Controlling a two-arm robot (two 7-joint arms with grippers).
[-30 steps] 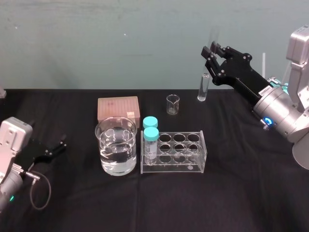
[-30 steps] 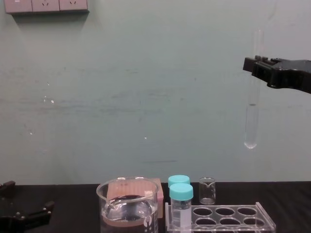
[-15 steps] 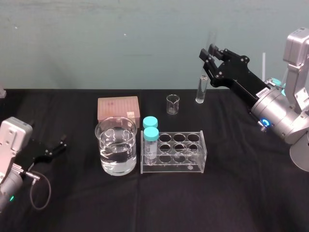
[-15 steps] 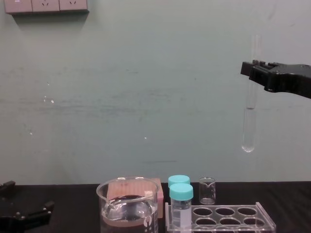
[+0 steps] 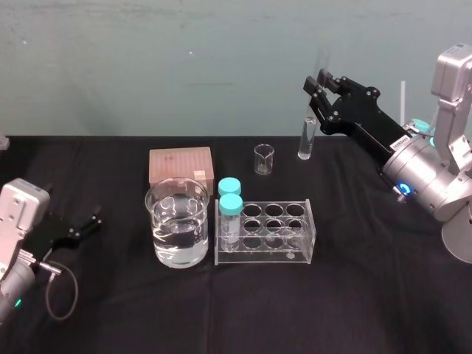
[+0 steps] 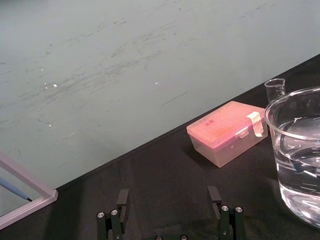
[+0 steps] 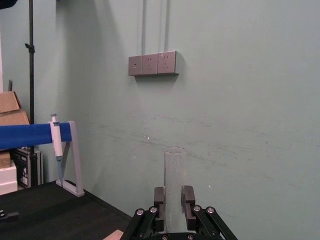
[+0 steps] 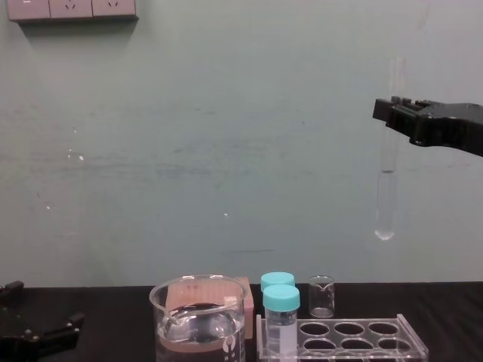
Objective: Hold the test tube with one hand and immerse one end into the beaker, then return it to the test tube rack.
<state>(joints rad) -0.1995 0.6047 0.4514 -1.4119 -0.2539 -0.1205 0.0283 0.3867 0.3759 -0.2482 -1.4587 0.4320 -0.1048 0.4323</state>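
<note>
My right gripper (image 5: 318, 87) hangs high over the back right of the table, shut on the test tube (image 5: 306, 138), a long clear open-topped tube held upright. In the chest view the test tube (image 8: 386, 197) drops well below the right gripper (image 8: 392, 111), far above the table. The right wrist view has the test tube (image 7: 175, 172) pinched between both fingertips (image 7: 159, 196). Left of centre stands the wide beaker (image 5: 164, 208) with water, and the clear test tube rack (image 5: 299, 256) is just to its right. My left gripper (image 5: 82, 227) rests open at the table's left.
Two teal-capped vials (image 5: 230, 202) fill the rack's left end. A pink tip box (image 5: 180, 164) lies behind the beaker, and a tiny beaker (image 5: 264, 158) stands behind the rack. A pipette stand (image 7: 65, 155) is off to one side.
The right gripper has shifted a little to the left and slightly lower, carrying the test tube with it. The left arm has not moved.
</note>
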